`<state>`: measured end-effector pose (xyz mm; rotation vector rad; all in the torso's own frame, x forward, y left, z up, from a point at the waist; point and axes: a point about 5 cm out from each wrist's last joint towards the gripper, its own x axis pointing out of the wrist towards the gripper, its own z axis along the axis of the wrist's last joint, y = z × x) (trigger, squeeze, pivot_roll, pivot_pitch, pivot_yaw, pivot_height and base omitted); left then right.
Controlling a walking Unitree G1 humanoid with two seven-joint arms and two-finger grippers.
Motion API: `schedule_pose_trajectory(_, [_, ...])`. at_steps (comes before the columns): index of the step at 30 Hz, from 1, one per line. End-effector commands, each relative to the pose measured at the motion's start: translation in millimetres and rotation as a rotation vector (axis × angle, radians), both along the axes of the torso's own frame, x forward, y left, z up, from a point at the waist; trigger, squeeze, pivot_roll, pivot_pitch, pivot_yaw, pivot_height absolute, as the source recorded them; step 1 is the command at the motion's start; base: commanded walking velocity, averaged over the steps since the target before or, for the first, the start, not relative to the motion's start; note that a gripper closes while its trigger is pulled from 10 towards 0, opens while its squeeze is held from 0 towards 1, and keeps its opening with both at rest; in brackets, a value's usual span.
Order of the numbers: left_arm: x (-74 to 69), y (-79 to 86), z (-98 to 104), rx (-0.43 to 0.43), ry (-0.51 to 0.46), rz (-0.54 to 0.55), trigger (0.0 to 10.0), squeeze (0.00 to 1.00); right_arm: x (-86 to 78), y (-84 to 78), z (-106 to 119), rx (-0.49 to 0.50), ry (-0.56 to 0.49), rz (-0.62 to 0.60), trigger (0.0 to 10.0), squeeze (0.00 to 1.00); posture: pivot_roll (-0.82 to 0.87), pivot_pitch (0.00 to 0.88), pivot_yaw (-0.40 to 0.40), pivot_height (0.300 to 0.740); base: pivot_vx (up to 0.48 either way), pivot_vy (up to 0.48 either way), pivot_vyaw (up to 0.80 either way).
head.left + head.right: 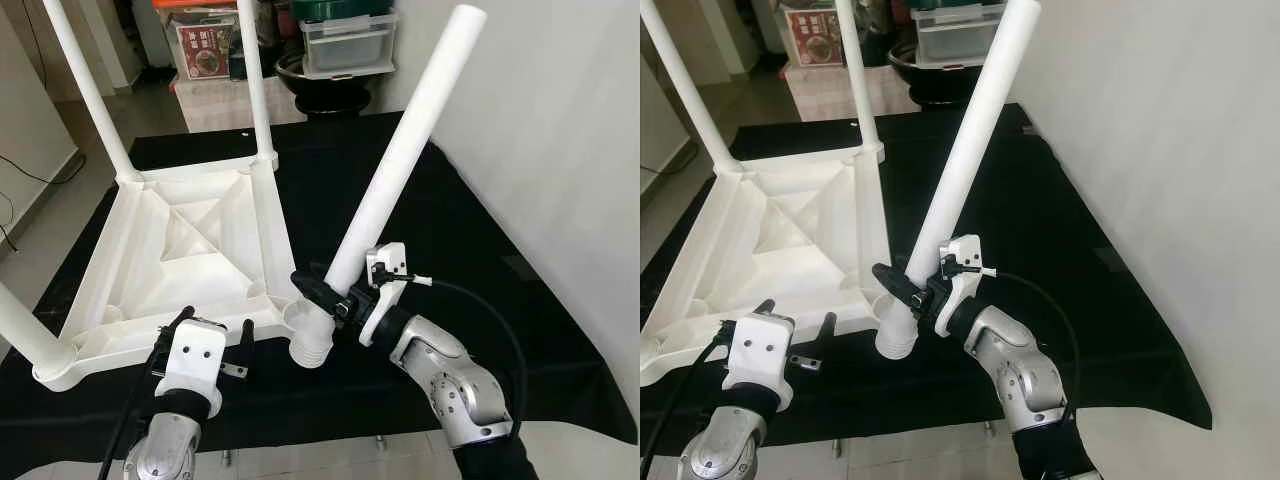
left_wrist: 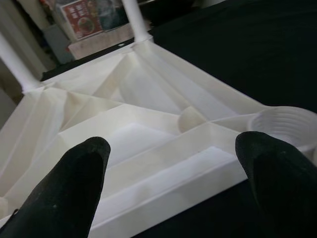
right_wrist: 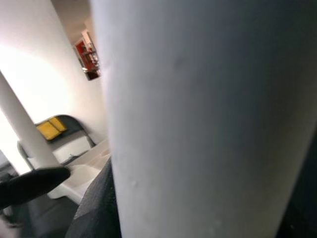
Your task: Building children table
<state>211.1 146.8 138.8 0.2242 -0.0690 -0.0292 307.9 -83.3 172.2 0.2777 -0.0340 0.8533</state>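
**Right pincer clamps a table leg at the near corner socket**

Right pincer point(image 1: 338, 297), its two black fingers closed around the lower part of a loose white table leg point(image 1: 400, 160), holds the leg tilted, its top leaning away to the right. The leg's ribbed, threaded foot sits at the near right corner of the upturned white table top point(image 1: 175, 265), at or in the round corner socket point(image 2: 285, 126); whether it is seated cannot be told.

Left pincer point(image 1: 205, 340) hovers just beside the near edge of the table top, fingers spread wide with nothing between them.

The table top lies underside up on a table covered with a black cloth. Three fitted legs already stand at its other corners, among them the far left leg point(image 1: 85, 85) and the far right leg point(image 1: 255, 80). Plastic storage boxes point(image 1: 345, 40) sit beyond the cloth's far edge.
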Motion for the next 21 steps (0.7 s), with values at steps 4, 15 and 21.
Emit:
schedule_pose_trajectory(4, [-4.1, -0.7, 0.1, 0.025, 0.016, -0.018, 10.0, 0.0, 7.5, -2.5, 21.1, 0.004, -0.084, -0.027, 10.0, 0.0, -0.05, 0.074, 0.034, 0.74, 0.0, 0.0, 0.0])
schedule_pose_trajectory(15, [-23.3, -7.4, 6.4, 0.015, 0.039, -0.059, 10.0, 0.0, 60.2, -11.2, 81.4, -0.081, -0.215, -0.212, 10.0, 0.0, -0.02, 0.154, 0.022, 0.74, 0.0, 0.0, 0.0])
schedule_pose_trajectory(21, [-28.4, -9.0, 7.4, 0.016, 0.046, -0.058, 10.0, 0.0, 71.6, -15.5, 92.4, -0.107, -0.225, -0.312, 10.0, 0.0, -0.02, 0.181, 0.022, 0.74, 0.0, 0.0, 0.0])
